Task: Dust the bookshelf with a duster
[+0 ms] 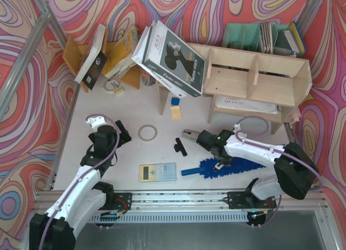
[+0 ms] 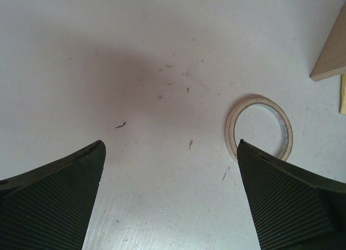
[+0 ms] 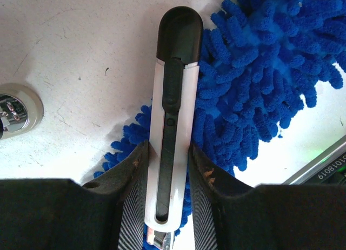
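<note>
Only the right wrist view shows the right fingers [image 3: 127, 177] pressed against both sides of a white-and-black utility knife [image 3: 173, 99], with the duster [image 3: 254, 72] beneath. From above, the duster lies on the white counter [image 1: 108, 107] near the right arm, apart from the bookshelf [image 1: 254, 77] at far right. Left fingers [image 2: 54, 196] gape wide beside a tape ring [image 2: 259, 128]; swirled red-and-purple walls [image 1: 21, 72] enclose the counter.

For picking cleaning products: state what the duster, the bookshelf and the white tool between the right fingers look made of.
Duster: bright blue microfibre, judging by its thick, soft, fluffy strands.
Bookshelf: pale unpainted wood, possibly plywood; flat matte boards.
White tool: probably smooth hard plastic, with a white body, a black slider and cap, and a slight sheen.
</note>
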`<state>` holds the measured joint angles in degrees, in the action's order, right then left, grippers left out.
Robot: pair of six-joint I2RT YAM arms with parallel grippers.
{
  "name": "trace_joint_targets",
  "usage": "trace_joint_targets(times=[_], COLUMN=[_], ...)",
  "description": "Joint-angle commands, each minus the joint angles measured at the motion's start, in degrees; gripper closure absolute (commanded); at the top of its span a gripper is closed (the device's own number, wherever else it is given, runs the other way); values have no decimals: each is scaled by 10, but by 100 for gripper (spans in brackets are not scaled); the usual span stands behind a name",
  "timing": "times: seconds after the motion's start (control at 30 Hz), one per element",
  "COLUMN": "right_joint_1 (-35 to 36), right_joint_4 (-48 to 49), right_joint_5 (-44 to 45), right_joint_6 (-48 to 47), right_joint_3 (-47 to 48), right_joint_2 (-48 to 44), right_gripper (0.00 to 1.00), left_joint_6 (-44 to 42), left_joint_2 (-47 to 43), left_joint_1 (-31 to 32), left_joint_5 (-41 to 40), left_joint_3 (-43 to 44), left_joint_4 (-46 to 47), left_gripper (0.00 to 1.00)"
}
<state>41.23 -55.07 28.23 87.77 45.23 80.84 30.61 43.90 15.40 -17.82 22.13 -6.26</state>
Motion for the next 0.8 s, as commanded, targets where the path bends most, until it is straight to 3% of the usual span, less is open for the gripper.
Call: trace_joint_targets(times=[0.0, 0.3, 0.77], right_joint_1=[-2, -16, -64], right_joint_4=[-9, 9, 123], right_joint_5=[18, 53, 82], right_joint_6=[7, 19, -14], right_joint_3=[0, 18, 41], right_joint_2=[-15, -15, 31], right_gripper=[68, 70, 71], left_joint_6=[2, 2, 1], left_joint_2=[-1, -2, -1], left_joint_1=[2, 2, 2], left_joint_5=[-5, -6, -5], left_joint_3=[0, 0, 0], left_joint_4=[9, 8, 8], left_gripper=[2, 2, 2])
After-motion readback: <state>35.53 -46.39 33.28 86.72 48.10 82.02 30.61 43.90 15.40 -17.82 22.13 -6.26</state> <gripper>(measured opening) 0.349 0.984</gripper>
